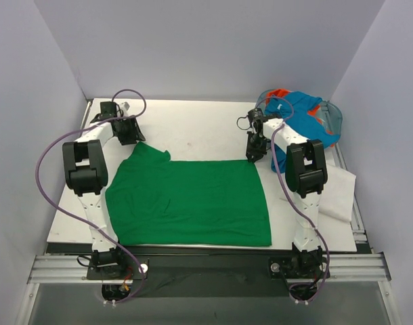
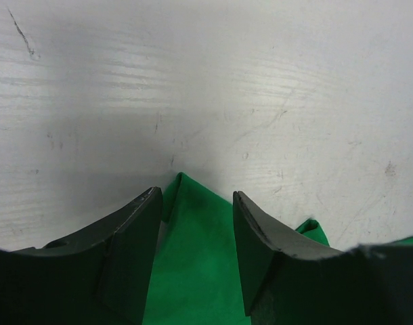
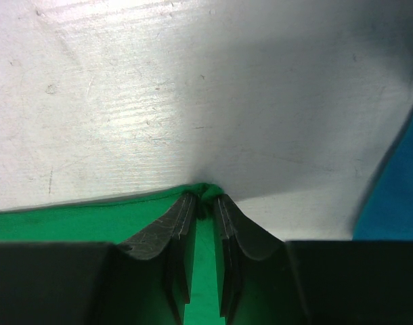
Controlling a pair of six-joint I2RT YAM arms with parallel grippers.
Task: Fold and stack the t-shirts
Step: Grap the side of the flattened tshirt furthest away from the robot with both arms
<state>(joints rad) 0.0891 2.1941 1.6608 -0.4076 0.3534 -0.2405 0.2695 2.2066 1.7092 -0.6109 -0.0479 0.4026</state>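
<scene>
1. The flat white table [image 1: 193, 128] holds all the shirts. Only one folded white cloth shows at its right edge, so the job looks close to its start.
2. The bright green cotton t-shirt [image 1: 193, 203] lies spread flat in the middle, near the front edge. It is smooth but does not look folded yet.
3. The crumpled turquoise blue t-shirt [image 1: 305, 118] sits at the far right corner, with a bit of orange-red t-shirt [image 1: 279, 93] peeking out. Both wait their turn.
4. The right gripper [image 3: 205, 196] pinches the green shirt's far right corner, jaws nearly together.
5. The left gripper [image 2: 196, 203] hangs over the far left corner, jaws wide, holding nothing.
</scene>
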